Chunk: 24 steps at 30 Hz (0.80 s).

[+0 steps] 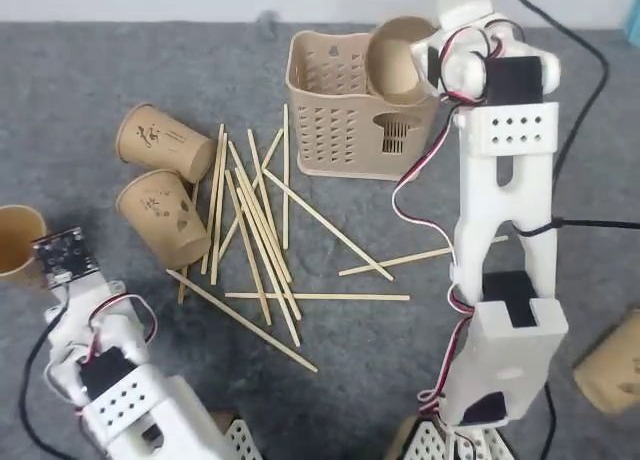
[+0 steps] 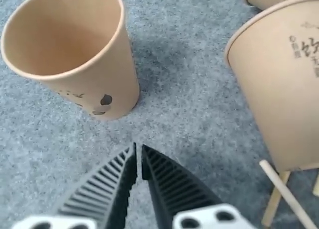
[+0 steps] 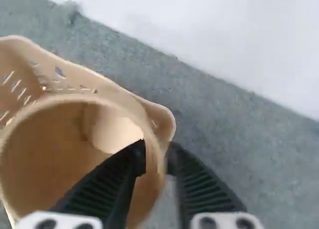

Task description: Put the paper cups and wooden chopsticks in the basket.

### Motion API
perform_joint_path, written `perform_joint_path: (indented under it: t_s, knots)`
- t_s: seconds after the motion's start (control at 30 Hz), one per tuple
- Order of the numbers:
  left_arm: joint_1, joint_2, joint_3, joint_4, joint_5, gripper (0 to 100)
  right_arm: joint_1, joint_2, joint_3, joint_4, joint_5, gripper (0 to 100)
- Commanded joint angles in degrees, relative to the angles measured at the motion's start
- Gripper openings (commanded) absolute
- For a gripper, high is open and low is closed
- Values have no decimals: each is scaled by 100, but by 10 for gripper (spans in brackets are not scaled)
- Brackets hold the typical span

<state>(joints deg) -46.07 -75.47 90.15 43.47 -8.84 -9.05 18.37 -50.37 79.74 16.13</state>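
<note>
Jaws of the right gripper [image 3: 157, 157] pinch the held cup [image 3: 65, 154] by its wall, one finger inside and one outside. That probably lets it hang tilted over the basket [image 1: 330, 130], at the end nearest that arm, and fall in on release. Left gripper [image 2: 138, 152] is closed on nothing, near an upright cup [image 2: 70, 50]. Chopsticks [image 1: 260, 230] lie scattered beside two tipped cups [image 1: 165, 140], not yet collected.
</note>
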Motion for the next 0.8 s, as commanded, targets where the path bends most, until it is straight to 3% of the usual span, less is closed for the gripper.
perform_joint_path:
  t_s: [0.0,0.13,0.57,0.67,0.77]
  knots:
    - [44,-88,-22,-132,-53,16,66,-303,-545,-75,-281,201]
    - [44,-88,-22,-132,-53,16,75,-541,-1099,92,-721,202]
    - [44,-88,-22,-123,-53,16,-145,-1279,-2356,2229,-809,199]
    - [44,-88,-22,-123,-53,16,-119,-1499,-2101,2352,-923,192]
    - [44,-88,-22,-123,-53,16,-127,-1895,-1284,2352,-1213,121]
